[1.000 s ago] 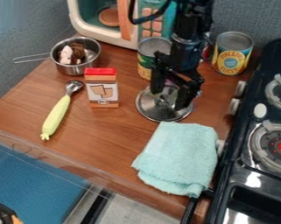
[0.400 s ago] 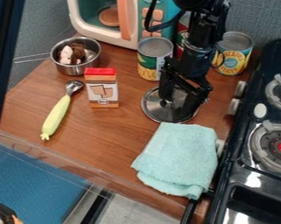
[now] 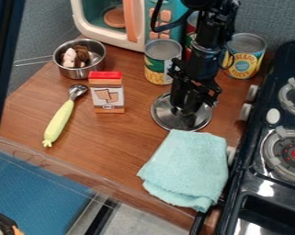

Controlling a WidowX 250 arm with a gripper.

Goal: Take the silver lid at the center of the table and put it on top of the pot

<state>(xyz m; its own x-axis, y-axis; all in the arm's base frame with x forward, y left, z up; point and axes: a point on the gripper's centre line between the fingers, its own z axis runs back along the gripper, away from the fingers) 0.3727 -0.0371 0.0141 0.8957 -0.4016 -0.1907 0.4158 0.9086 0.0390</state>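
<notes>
The black gripper [image 3: 185, 109] hangs down over the silver lid [image 3: 165, 115], right of the table's middle. Its two fingers have come together at the lid's centre, shut on the knob, which they hide. The lid lies on the wooden table, its lower edge against the blue-green towel. At the upper left stands the silver pot [image 3: 82, 72], uncovered, with brown and pale pieces inside and its wire handle pointing left.
A red-topped box [image 3: 107, 94] stands between pot and lid, with a green-handled scoop [image 3: 59, 121] left of it. Cans [image 3: 162, 64] stand behind the lid. The towel [image 3: 186, 170] lies in front; the stove [image 3: 269, 183] borders the right.
The gripper has shifted right and its fingers have closed at the lid's centre. The lid has slid slightly right, and the towel's upper edge has moved a little.
</notes>
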